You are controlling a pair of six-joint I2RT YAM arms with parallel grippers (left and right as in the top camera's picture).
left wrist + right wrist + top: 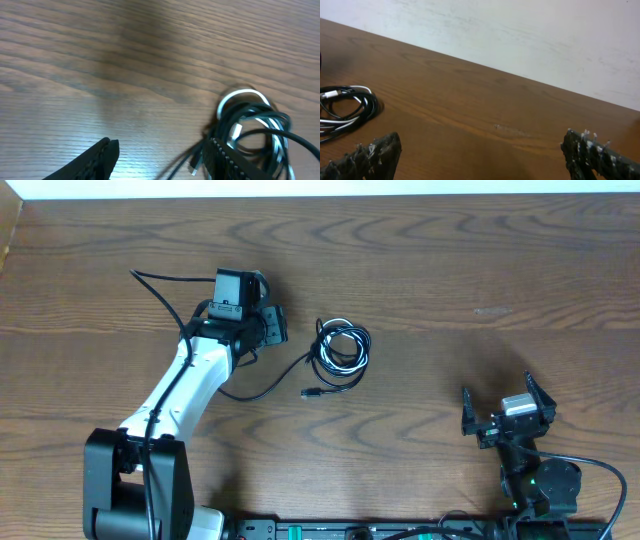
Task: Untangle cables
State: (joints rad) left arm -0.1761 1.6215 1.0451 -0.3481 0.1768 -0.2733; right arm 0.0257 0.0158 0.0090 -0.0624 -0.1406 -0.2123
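The cables [340, 350] lie as a coiled bundle of black strands and one white strand in the middle of the table. A loose black strand runs out to a small plug [309, 393] at the front left. My left gripper [272, 326] is open, just left of the bundle; in the left wrist view [160, 160] the bundle [255, 127] sits beside the right finger. My right gripper [507, 412] is open and empty, far to the right of the bundle. In the right wrist view [480, 155] the bundle [345, 107] shows at the left edge.
The wooden table [450, 270] runs to a pale wall at the back. A thick black arm wire [160, 285] loops behind the left arm. The arm bases stand at the front edge.
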